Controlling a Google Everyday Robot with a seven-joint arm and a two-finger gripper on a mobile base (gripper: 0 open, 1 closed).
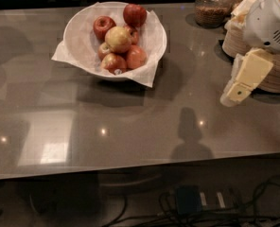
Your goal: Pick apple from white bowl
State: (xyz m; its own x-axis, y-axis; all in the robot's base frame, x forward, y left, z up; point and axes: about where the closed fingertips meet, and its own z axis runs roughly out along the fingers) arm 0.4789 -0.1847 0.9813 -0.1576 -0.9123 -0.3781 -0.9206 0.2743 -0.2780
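Mostly, the grey table (pixel 130 126) is filling the camera view, its far corners and both sides running off the edges, with ceiling lights glinting on its glossy top. The white robot arm (pixel 272 18) is reaching in from the upper right and is being cut off by the frame there. Its pale yellow gripper (pixel 234 94) is hanging well above the table's right side, well apart from the fruit and holding nothing; whether it is open or closed cannot be told. Behind the arm, stacks of beige plates (pixel 279 77) are sitting partly hidden. A glass jar (pixel 211 8) of brown contents is standing at the far edge, its top cropped. Under the table, dark cables (pixel 192 202) are lying in shadow, hard to make out.

The white bowl (pixel 76 27) is sitting at the far left-centre, lined with white paper (pixel 144 74) whose corners are hanging over the rim. Several red apples (pixel 135 14) are lying piled in it. The apple (pixel 118 38), pale yellow with a faint pink blush, is resting on top of the pile near the bowl's middle, touching the red ones around it.
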